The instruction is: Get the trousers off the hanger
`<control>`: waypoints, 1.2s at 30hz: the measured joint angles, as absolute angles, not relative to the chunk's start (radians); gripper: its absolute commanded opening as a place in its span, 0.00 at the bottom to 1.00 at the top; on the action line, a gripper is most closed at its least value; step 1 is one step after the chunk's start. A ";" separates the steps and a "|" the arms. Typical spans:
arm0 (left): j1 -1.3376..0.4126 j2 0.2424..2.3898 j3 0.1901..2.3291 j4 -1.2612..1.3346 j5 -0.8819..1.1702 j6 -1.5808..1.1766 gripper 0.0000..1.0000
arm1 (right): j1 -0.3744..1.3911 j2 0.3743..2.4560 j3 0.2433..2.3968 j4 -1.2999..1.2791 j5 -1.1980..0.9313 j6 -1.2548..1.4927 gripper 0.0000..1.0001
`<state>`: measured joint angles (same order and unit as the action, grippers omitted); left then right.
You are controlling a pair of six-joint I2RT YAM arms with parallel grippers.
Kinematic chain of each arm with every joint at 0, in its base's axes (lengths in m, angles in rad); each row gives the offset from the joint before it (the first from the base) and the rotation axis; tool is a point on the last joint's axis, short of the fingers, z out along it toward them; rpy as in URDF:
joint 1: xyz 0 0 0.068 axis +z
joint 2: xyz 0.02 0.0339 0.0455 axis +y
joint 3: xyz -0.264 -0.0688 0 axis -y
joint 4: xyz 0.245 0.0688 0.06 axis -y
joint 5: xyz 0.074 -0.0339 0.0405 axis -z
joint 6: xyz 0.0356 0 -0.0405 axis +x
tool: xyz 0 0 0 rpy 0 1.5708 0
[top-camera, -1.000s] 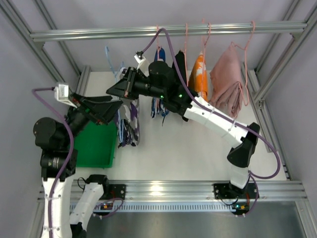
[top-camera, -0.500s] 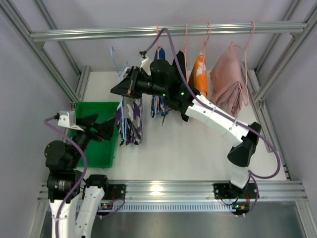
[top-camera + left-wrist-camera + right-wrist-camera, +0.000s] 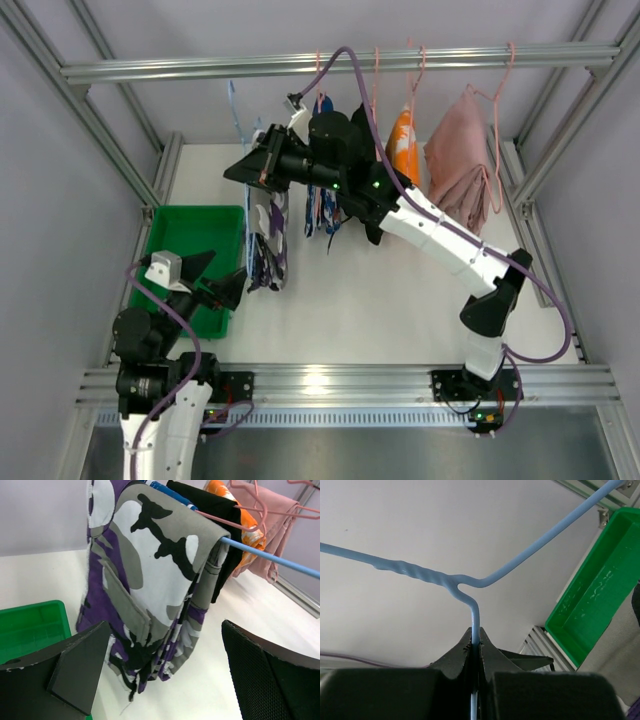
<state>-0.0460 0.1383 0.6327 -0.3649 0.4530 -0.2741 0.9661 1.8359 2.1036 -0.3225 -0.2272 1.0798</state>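
The blue wire hanger (image 3: pixel 470 587) is pinched at its neck by the right claw (image 3: pixel 475 647) while the wide-spread left claw (image 3: pixel 170 667) is drawn back empty, the camouflage trousers (image 3: pixel 150 580) seemingly left draped on it.

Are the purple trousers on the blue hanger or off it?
On. The trousers hang folded over the hanger, whose wire the right gripper pinches. The left gripper is open, holding nothing.

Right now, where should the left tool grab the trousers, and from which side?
Probably the trousers' hanging lower end, below the hanger bar, from the near side, where the open left tool faces them. They drape over the bar, right tool holding the hanger, so that end is free.
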 measured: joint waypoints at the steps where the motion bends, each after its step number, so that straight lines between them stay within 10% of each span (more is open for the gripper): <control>1: -0.046 0.141 0.622 -0.351 0.453 -0.269 0.96 | 0.966 1.836 2.106 -0.327 -0.223 1.083 0.00; 36: -0.046 0.442 0.611 0.146 0.506 -0.323 0.89 | 0.966 1.854 2.312 -0.432 -0.084 1.103 0.00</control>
<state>-0.0460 0.4416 0.6113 0.1459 0.5056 -0.3233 0.9661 1.8538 2.3119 -0.4324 -0.0841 1.1027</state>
